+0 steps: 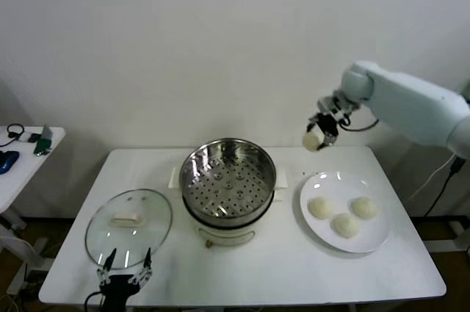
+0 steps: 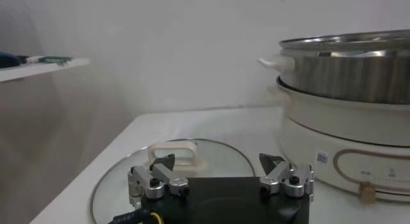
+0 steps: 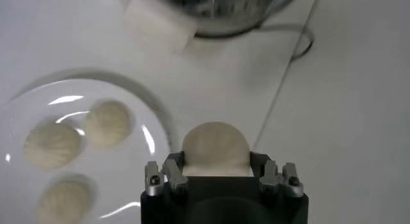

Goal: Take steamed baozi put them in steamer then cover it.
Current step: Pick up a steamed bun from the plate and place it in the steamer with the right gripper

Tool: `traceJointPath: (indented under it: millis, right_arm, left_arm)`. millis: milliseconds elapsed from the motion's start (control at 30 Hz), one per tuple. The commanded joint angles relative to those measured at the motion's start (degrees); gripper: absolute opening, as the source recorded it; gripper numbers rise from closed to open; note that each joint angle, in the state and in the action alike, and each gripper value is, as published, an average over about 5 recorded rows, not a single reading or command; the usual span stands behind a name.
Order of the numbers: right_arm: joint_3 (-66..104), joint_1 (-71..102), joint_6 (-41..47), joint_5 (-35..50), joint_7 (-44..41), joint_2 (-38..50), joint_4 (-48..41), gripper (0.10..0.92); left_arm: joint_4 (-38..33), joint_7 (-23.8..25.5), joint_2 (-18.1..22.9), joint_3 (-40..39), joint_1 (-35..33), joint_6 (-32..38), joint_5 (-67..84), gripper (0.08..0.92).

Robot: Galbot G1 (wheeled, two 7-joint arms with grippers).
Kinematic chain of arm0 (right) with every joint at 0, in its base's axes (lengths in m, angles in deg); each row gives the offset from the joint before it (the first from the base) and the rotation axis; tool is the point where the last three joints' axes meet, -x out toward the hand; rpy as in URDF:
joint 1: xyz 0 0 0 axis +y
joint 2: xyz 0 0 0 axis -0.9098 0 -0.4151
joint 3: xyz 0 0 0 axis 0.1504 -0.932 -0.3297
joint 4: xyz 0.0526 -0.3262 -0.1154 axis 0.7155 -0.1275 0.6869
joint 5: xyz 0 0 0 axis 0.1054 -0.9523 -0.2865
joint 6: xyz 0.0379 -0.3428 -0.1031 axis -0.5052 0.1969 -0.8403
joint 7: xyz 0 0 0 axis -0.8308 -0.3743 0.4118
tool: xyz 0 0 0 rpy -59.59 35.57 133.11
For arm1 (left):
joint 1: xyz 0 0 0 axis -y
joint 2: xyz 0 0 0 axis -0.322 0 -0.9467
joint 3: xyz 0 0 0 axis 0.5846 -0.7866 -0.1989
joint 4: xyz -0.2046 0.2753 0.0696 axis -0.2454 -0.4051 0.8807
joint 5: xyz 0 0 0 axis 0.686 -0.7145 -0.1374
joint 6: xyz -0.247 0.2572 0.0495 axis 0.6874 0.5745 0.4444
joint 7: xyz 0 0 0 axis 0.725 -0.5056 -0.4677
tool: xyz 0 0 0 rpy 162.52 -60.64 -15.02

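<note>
Right gripper (image 1: pixel 321 136) fingers clamp one baozi (image 1: pixel 313 141) aloft right of empty steamer (image 1: pixel 228 180); three wait on plate (image 1: pixel 378 235); cover (image 1: pixel 128 227) off; left gripper (image 1: pixel 125 268) open, idle.

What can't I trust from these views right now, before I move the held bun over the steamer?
- Head view: the right gripper and its baozi are too small to judge the grip.
- Right wrist view: the gripper body hides the baozi's underside; the steamer is cut off by the frame edge.
- Left wrist view: the steamer's inside is hidden by its wall; the plate is out of frame.
</note>
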Motion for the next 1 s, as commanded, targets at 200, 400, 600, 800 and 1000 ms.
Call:
traceJointPath:
  millis: [200,400,600,800,1000]
  right_arm:
    - [-6.1,-8.5,-14.3,-6.6,2.8,-15.0,17.1,0.670]
    - [-4.7,2.1,-17.5,-17.6,4.3,-18.9,6.3,0.670]
    - [-2.5,10.3,-19.9,-23.5,5.4,-22.9,-5.5,0.670]
    - [-2.3,13.7,-20.7,-23.9,5.8,-25.7,-10.5,0.670]
    - [-2.1,15.5,-21.9,-24.2,6.3,-28.1,-14.9,0.670]
  left_arm:
    - [-0.5,0.1,0.0,-0.1,0.5,0.3,0.1,0.823]
    - [-1.1,0.0,0.3,-0.1,0.5,0.5,0.0,0.823]
    - [-1.0,0.1,0.3,-0.2,0.5,0.6,0.1,0.823]
    - [-0.4,0.0,0.3,-0.4,0.6,0.8,0.0,0.823]
    - [0.0,-0.1,0.2,-0.5,0.8,1.1,0.0,0.823]
